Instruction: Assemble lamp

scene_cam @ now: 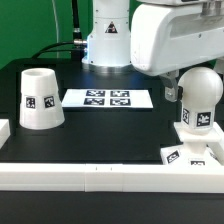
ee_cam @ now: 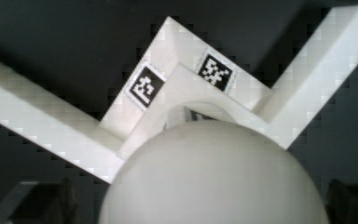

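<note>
Lamp parts on black surface (scene_cam: 110,130), pincer (scene_cam: 175,88) released.
Truncated-cone shade (scene_cam: 40,98) upright at exterior view's left, well apart from the rest; rounded bulb (scene_cam: 200,100) standing on flat square base (scene_cam: 190,150) at right, just beside white front rail (scene_cam: 100,175); pincer spread wide close by bulb's top.

Shade (scene_cam: 40,98) wide end down, exterior view's left; bulb (scene_cam: 200,98) upright on base (scene_cam: 183,153), right.
</note>
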{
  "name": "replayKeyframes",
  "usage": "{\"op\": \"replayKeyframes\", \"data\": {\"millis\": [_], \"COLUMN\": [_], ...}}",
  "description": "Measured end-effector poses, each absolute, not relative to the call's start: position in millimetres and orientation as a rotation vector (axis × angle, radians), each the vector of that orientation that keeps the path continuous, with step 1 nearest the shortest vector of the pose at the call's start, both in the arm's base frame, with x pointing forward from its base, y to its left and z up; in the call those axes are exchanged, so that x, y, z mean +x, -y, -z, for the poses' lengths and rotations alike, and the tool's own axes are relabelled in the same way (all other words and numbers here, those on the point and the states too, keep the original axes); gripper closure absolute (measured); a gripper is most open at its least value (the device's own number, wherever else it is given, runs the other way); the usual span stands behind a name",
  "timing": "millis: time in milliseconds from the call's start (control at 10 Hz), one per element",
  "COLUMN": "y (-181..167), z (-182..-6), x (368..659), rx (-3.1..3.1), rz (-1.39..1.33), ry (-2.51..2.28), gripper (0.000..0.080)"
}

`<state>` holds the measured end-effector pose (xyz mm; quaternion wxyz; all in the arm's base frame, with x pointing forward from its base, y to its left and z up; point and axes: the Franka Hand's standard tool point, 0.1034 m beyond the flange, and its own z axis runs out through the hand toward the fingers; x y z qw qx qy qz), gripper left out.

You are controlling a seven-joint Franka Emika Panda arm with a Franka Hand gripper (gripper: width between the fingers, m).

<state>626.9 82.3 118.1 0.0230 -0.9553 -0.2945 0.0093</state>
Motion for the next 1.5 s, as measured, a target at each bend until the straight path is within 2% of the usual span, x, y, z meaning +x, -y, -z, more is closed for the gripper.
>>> {"op": "replayKeyframes", "data": {"millis": [800, 1400, 1500], "y": [-93, -91, -90], "z": [-116.9, -115.1, -115.0], "x": [626, 629, 629], "rx": [-2.535, -2.127, -2.129], "rz": [-0.054, -0.081, -0.082], "ry": [1.864, 2.340, 2.338], "gripper": [0.0101, 0.0101, 0.0227]}}
